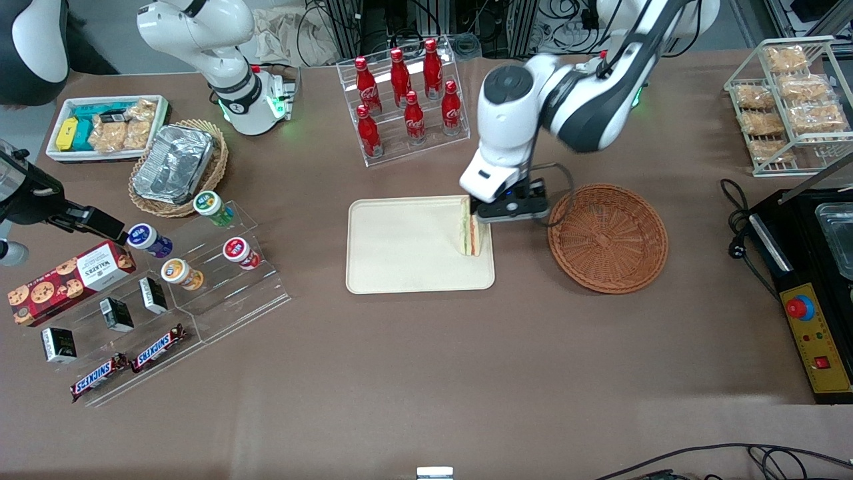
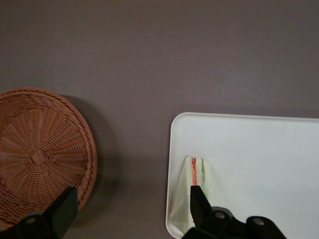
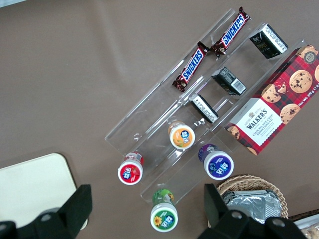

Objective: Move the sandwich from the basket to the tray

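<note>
Working arm reaches down from the frame's upper right, its gripper (image 1: pixel 490 217) high above the tray's (image 1: pixel 400 257) edge facing the basket (image 1: pixel 608 238), frame centre. Jaws released, spread wide, grasping nothing. Sandwich (image 1: pixel 470 227) stands on edge in the tray well below the fingers. Basket holds nothing.

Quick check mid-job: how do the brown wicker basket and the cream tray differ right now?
The basket is round, woven and reddish-brown; the tray is flat, rectangular, smooth and cream with a low rim. The basket holds nothing, while the tray carries the sandwich at its edge nearest the basket. The gripper, open, hangs over that edge of the tray, not over the basket. Both sit side by side on the brown table.
</note>
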{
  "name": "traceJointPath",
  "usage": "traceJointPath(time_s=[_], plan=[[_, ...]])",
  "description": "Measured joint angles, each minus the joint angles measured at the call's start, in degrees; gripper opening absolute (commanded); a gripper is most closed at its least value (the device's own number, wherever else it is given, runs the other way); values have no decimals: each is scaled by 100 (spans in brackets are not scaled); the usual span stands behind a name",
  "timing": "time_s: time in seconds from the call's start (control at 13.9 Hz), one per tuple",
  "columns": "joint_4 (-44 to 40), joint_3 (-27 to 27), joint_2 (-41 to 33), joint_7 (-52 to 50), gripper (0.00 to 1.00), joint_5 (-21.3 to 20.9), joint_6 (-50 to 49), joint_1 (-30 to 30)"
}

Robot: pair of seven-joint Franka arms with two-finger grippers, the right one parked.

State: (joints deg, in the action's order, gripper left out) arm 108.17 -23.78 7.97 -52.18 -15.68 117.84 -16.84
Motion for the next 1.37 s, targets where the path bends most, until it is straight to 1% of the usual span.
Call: traceJointPath(time_s=[0.07,0.22,0.43,0.58,0.65,0.72,0.79,0.94,1.01,1.08,1.22,1.37], plan=[[-169,4,-44,155,100,51,-118,112],[-319,10,-93,675,100,289,-215,491],[-371,21,-206,1537,100,475,-567,1042],[-380,35,-396,2038,100,567,-846,1352],[-382,102,-543,2306,100,680,-997,1457],[-384,296,-715,2582,100,875,-1123,1478],[-383,619,-898,2891,100,1163,-1262,1420],[-363,1590,-1241,3633,100,1686,-1630,1091],[-329,1998,-1383,3908,100,1800,-1784,970],[-273,2242,-1507,4059,100,1848,-1853,921],[-168,2463,-1683,4101,100,1907,-1863,868],[-187,2505,-1722,4104,100,1920,-1851,832]])
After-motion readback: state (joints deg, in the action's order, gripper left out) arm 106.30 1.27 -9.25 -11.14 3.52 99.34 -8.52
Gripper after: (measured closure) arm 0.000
